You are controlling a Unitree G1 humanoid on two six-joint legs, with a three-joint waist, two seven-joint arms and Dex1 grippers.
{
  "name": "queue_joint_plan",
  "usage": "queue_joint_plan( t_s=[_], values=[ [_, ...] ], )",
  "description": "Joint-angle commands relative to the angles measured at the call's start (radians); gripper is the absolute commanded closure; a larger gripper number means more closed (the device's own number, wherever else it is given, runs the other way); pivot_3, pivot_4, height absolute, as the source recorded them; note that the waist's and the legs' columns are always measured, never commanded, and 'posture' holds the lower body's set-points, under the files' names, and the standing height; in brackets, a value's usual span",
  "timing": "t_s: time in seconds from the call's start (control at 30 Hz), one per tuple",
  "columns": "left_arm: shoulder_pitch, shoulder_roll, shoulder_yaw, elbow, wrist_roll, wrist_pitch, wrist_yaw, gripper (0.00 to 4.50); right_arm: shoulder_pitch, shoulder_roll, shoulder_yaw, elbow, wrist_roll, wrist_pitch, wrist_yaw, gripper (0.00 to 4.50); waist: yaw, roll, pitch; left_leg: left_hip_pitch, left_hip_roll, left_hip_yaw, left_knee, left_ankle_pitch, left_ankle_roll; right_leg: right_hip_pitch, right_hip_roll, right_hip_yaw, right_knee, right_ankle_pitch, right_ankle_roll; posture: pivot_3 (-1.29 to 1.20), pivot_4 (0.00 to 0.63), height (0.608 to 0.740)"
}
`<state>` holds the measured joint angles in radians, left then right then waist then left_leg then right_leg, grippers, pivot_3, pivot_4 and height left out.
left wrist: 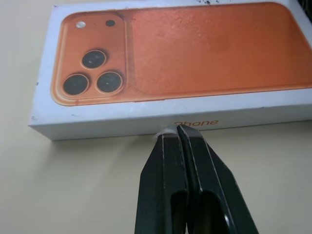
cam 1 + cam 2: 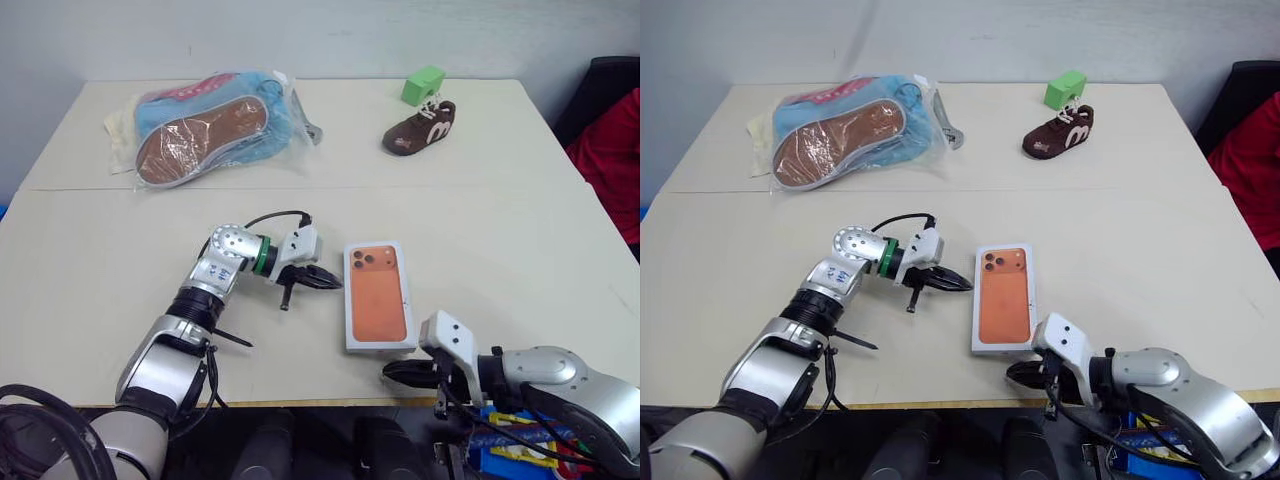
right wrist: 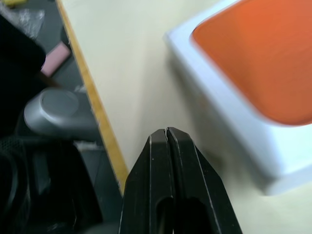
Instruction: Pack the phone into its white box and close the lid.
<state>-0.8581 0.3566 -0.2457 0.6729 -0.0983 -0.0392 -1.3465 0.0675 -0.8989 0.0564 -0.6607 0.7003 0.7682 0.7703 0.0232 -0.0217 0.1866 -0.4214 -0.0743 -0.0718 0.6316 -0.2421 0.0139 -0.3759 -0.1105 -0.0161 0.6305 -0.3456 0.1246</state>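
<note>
Right claw (image 2: pixel 392 373): nearest me, at the front edge of the counter (image 2: pixel 520 270); its black fingers pressed together, nothing between them. Tips lie just off the near right corner of the box, apart from it.

Lid (image 2: pixel 378 294): closed on the white box, printed orange phone face up, camera cluster at the far end. It covers the tray fully, so I cannot see the white box itself or what is inside; the phone is hidden from me.

Box position: flat on the counter near its front edge, between my two claws, long side running away from me.

Left claw (image 2: pixel 333 283): fingers pinched tight, holding nothing. Tips sit against the left side wall of the closed box, low down by the orange lettering, seen in my left wrist view.

Far left: a pair of blue slippers (image 2: pixel 205 125) sealed in a clear plastic bag, brown sole up, well apart from the box.

Far right: a small brown shoe (image 2: pixel 420 128) with white laces, and a green block (image 2: pixel 424 84) just behind it.

Path: bare counter between box and far items.
</note>
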Motion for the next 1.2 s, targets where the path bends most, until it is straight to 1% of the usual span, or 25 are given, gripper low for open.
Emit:
queue_joint_plan(
  t_s=[0.03,0.2,0.27,0.33,0.4,0.5,0.63,0.7,0.77,0.87,0.93,1.0,1.1,1.13,1.17,1.2],
  values=[
    [-0.035,0.019,0.061,-0.061,-0.084,0.083,-0.053,4.5,0.001,0.023,-0.121,-0.045,0.125,0.018,0.01,4.48,0.001,0.0,0.0,0.0,0.0,0.0,0.0,0.0,0.0,0.0,0.0,0.0,0.0,0.0,0.0,0.0,0.15,0.74],
    [-0.059,0.002,0.06,-0.064,-0.087,0.15,-0.064,4.5,-0.039,0.04,-0.191,-0.031,0.187,0.034,-0.022,4.48,0.003,0.0,0.0,0.0,-0.001,0.0,0.001,0.0,0.001,0.001,0.0,-0.001,0.0,0.0,0.0,0.0,0.15,0.74],
    [-0.088,-0.049,0.042,-0.029,-0.063,0.138,-0.029,4.5,-0.073,0.039,-0.131,0.011,0.066,0.009,-0.065,4.48,0.003,0.0,0.0,0.0,-0.001,0.0,0.001,0.0,0.001,0.001,0.0,0.0,0.0,0.0,0.0,0.0,0.15,0.74],
    [-0.115,-0.111,0.013,0.033,-0.017,0.09,0.025,4.5,-0.074,0.014,-0.033,0.06,-0.082,-0.026,-0.085,4.48,0.009,-0.001,0.0,0.0,-0.002,-0.001,0.001,0.001,0.001,0.001,0.0,-0.001,0.001,0.0,0.0,0.0,0.15,0.74],
    [-0.135,-0.152,-0.005,0.099,0.026,0.044,0.072,4.5,-0.058,0.0,0.021,0.087,-0.156,-0.051,-0.076,4.48,0.013,-0.001,0.0,-0.001,-0.003,-0.001,0.002,0.001,0.002,0.0,0.0,-0.001,0.001,0.0,0.0,0.0,0.15,0.74],
    [-0.155,-0.193,-0.043,0.192,0.094,-0.037,0.128,4.5,-0.03,0.002,0.056,0.113,-0.211,-0.073,-0.075,4.48,0.002,-0.001,-0.001,0.0,-0.003,0.001,0.001,0.001,0.002,0.001,0.0,0.0,0.001,0.0,0.001,0.0,0.15,0.74],
    [-0.172,-0.199,-0.082,0.283,0.175,-0.12,0.198,4.5,0.0,0.014,0.059,0.118,-0.239,-0.105,-0.07,4.48,0.004,-0.005,-0.003,0.002,-0.002,0.001,0.002,0.002,0.001,0.001,0.001,-0.001,0.004,0.0,0.001,0.0,0.15,0.74],
    [-0.18,-0.189,-0.076,0.309,0.183,-0.138,0.214,4.5,0.006,0.027,0.039,0.108,-0.229,-0.121,-0.066,4.48,0.004,-0.006,-0.004,0.004,-0.002,0.001,0.002,0.002,0.002,0.003,0.0,0.0,0.005,0.0,0.001,0.0,0.15,0.74],
    [-0.194,-0.171,-0.042,0.32,0.157,-0.11,0.21,4.5,0.01,0.039,0.01,0.088,-0.216,-0.164,-0.044,4.48,0.004,-0.006,-0.004,0.009,-0.002,0.001,0.002,0.0,0.004,0.009,0.0,0.0,0.005,0.0,0.001,0.0,0.15,0.74],
    [-0.205,-0.109,0.051,0.264,0.052,0.0,0.12,3.89,0.011,0.042,-0.073,0.063,-0.18,-0.194,-0.023,4.5,-0.005,-0.005,-0.003,0.016,-0.001,0.001,-0.002,-0.002,0.006,0.015,0.001,0.0,0.001,0.0,0.001,0.0,0.15,0.74],
    [-0.17,-0.026,0.103,0.135,-0.03,0.11,0.006,3.28,0.012,0.024,-0.141,0.058,-0.123,-0.185,0.024,4.12,-0.015,-0.005,-0.001,0.015,-0.001,0.001,-0.002,-0.002,0.006,0.013,0.001,0.0,0.001,0.0,0.001,0.0,0.15,0.74],
    [-0.086,0.094,0.136,-0.071,-0.111,0.258,-0.1,2.67,0.032,-0.019,-0.225,0.05,-0.072,-0.197,0.119,3.63,-0.024,-0.005,-0.001,0.013,-0.001,0.001,-0.002,0.001,0.0,0.01,0.001,0.001,0.004,0.0,0.001,0.0,0.15,0.74],
    [0.059,0.267,0.189,-0.352,-0.218,0.458,-0.164,1.64,0.063,-0.082,-0.354,0.062,-0.016,-0.213,0.249,2.52,-0.03,-0.003,0.0,0.013,0.001,0.002,-0.004,0.001,-0.001,0.008,-0.001,0.004,0.007,-0.001,0.0,0.0,0.15,0.74],
    [0.126,0.344,0.222,-0.448,-0.258,0.53,-0.179,1.3,0.06,-0.104,-0.411,0.087,0.019,-0.198,0.29,2.14,-0.027,-0.003,0.0,0.014,0.002,0.001,-0.004,0.0,-0.001,0.009,-0.001,0.004,0.007,-0.001,0.0,0.0,0.15,0.74],
    [0.223,0.446,0.279,-0.549,-0.298,0.601,-0.204,0.95,0.051,-0.139,-0.477,0.136,0.045,-0.183,0.346,1.76,-0.028,-0.002,0.0,0.014,0.002,0.001,-0.003,0.0,-0.002,0.009,-0.001,0.004,0.006,-0.001,-0.001,0.0,0.15,0.74],
    [0.295,0.517,0.321,-0.625,-0.331,0.653,-0.215,0.7,0.047,-0.163,-0.523,0.17,0.061,-0.173,0.388,1.47,-0.033,0.0,0.002,0.014,0.002,0.001,-0.003,0.0,-0.001,0.009,-0.001,0.006,0.003,-0.001,-0.001,0.0,0.15,0.74]
  ],
)
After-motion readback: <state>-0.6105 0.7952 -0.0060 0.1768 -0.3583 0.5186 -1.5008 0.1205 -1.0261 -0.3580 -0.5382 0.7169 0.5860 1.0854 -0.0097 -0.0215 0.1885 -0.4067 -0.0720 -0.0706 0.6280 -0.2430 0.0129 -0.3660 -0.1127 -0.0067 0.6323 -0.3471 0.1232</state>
